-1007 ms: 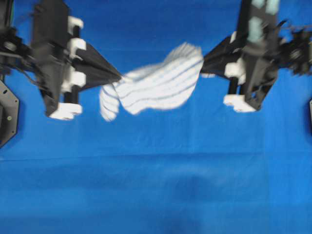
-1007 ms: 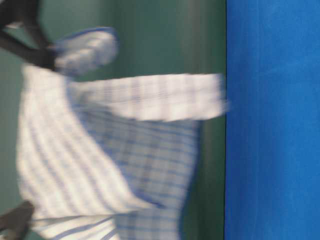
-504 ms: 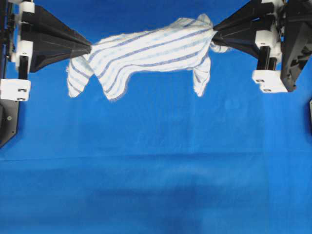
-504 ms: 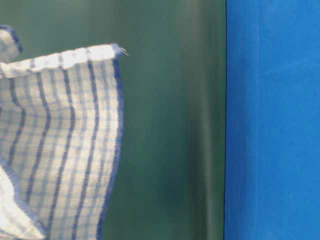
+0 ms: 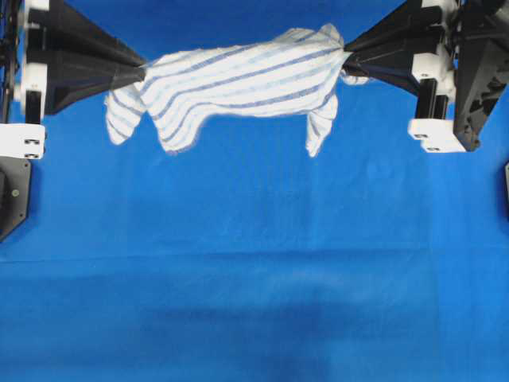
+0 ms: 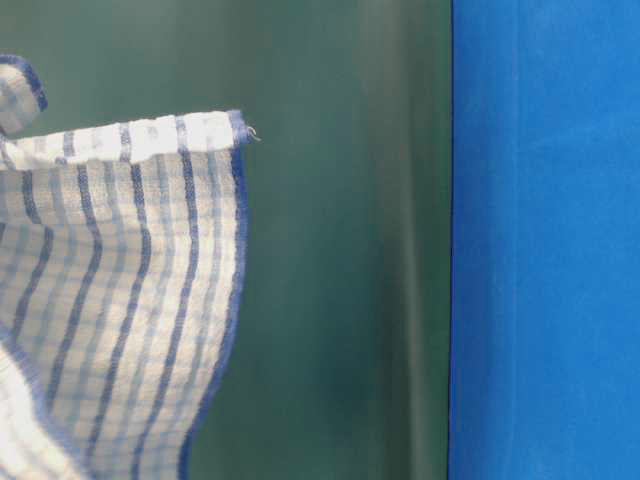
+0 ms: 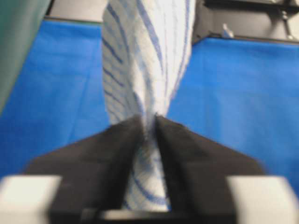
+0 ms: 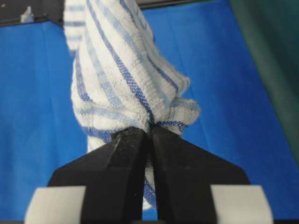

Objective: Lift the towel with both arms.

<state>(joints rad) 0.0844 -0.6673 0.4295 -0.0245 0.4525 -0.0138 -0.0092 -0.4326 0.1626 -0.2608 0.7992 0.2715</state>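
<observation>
No brand, label or writing readable anywhere. One towel [image 5: 238,83] stretched in the air between two arms, well above the blue table covering [image 5: 254,278]: left gripper [image 5: 143,72] with jaws pinched on its left end, right gripper [image 5: 343,57] clamped on its right end. Two corners hanging free, wide bare cloth below.

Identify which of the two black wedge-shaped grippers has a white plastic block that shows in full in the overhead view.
The right gripper. Its white block lies wholly inside the picture, whereas the left gripper's block is cut by the edge. Both hold the striped white towel.
</observation>
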